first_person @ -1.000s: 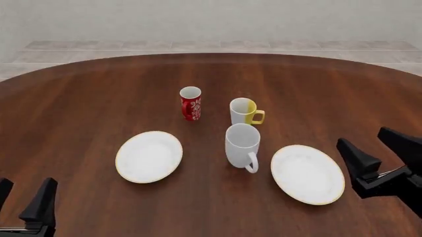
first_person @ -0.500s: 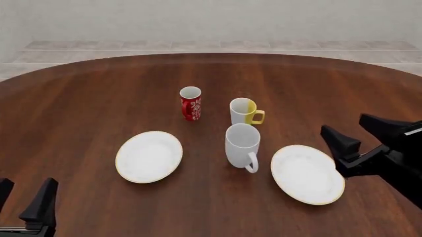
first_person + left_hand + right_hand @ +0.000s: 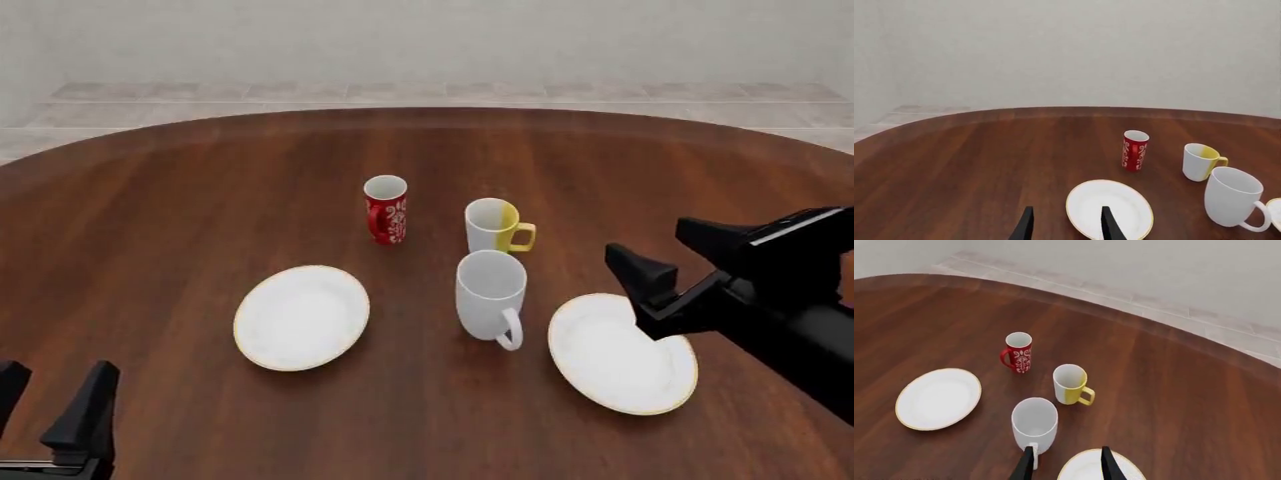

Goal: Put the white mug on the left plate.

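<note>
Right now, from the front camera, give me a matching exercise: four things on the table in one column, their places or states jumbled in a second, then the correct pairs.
Column one:
1. white mug
2. red cup
3. left plate
4. right hand

Column two:
A. open, above the right plate's far edge
B. bare, nothing on it
C. upright between the two plates
D. farthest back, left of the yellow-sided mug

Pairs: 1-C, 2-D, 3-B, 4-A
</note>
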### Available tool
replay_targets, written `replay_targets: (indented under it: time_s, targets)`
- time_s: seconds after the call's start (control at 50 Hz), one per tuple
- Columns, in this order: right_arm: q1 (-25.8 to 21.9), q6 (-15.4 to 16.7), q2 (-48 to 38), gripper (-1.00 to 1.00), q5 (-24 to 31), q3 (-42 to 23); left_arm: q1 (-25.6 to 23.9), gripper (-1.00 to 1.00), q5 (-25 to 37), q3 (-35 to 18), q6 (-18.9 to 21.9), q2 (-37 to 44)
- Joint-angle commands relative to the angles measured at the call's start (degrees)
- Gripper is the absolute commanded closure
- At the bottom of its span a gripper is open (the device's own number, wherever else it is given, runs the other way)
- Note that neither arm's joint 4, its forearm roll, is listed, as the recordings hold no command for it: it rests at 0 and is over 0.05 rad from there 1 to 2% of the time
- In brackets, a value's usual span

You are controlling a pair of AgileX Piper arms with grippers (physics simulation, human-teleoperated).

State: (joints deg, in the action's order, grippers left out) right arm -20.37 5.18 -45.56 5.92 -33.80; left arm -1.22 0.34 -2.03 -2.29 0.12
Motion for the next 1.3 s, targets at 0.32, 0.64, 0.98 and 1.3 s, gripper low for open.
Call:
replay_targets:
  time_s: [0.32,0.64,0.98,1.3]
  targets:
    - [-3.0,-1.4,-5.3,-1.00,-3.4,-1.1,-0.4,-1.00,0.2,-0.6,-0.9,-0.1]
    - [-4.9,-2.5,-8.6,-1.00,-6.3,-0.5,-0.5,-1.00,0.1,-0.9,-1.3,-0.1]
    - [-5.9,-3.6,-13.1,-1.00,-9.5,0.0,-0.4,-1.00,0.2,-0.9,-1.8,-0.1]
    - [-6.2,-2.8,-16.6,-1.00,-11.0,-0.4,-0.3,-1.00,0.1,-0.8,-2.0,-0.1]
